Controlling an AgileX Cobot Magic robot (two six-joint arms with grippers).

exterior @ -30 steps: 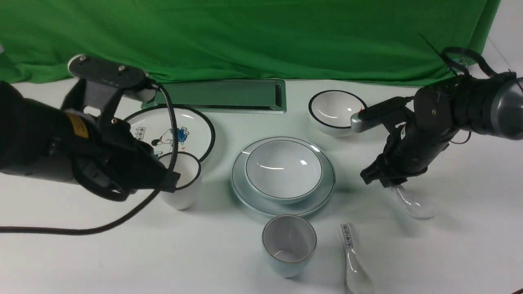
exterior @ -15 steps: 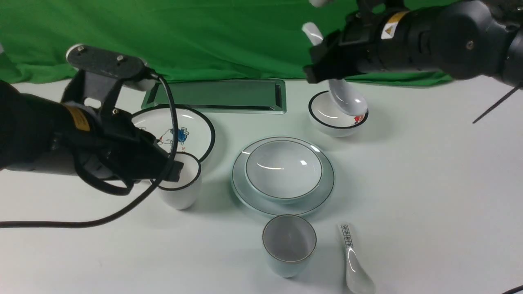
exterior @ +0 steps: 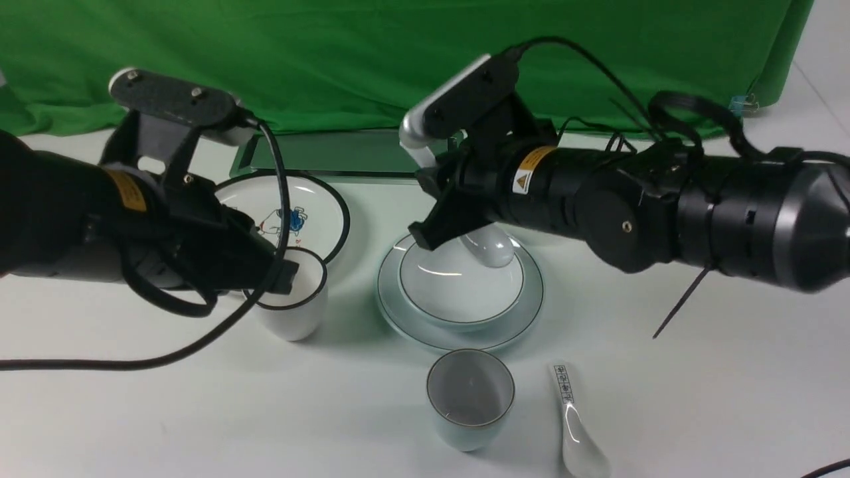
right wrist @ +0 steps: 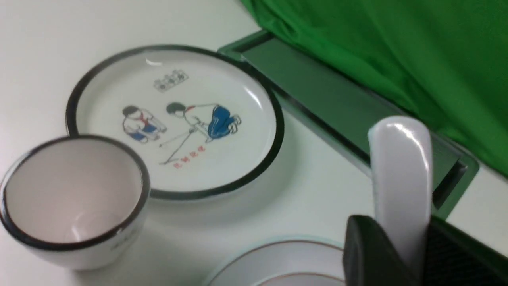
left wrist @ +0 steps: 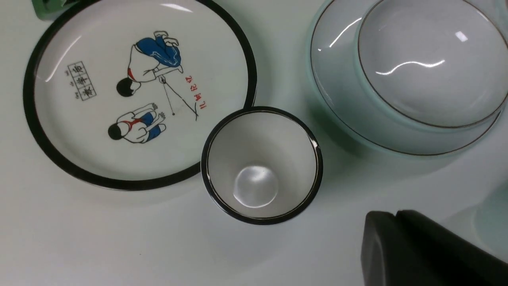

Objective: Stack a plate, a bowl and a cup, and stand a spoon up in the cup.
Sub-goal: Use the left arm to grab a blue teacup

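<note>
Where the white table [exterior: 730, 398] lies closest to the robot, the cup [exterior: 470, 397] stands upright and empty, in line with the stacked ware behind it. Just to its right, a lettered spoon [exterior: 576, 425] lies flat with its handle pointing away from the robot.

Behind the cup, the plate [exterior: 398, 292] rests on the table with the bowl [exterior: 451, 292] seated in its centre. The cup stands just in front of the plate's near edge, apart from the stack.

The right gripper [exterior: 443, 207] pinches the spoon [exterior: 489, 247] by its handle. The scoop end hangs at the far rim of the bowl; contact with the bowl cannot be determined. The right wrist view shows the glossy handle clamped between the two dark fingers [right wrist: 367, 254].

To the left of the stack, a black-rimmed cup [exterior: 295, 312] stands upright and empty. The left gripper [exterior: 279, 287] hovers well above and to the side of it with its fingers pressed together and nothing between them; the left wrist view shows them clear of that cup.

Farther back, a cartoon plate [exterior: 319, 206] lies flat, close behind the black-rimmed cup. A green tray lies on the table beyond it, and a green cloth [exterior: 332, 60] closes the rear.
</note>
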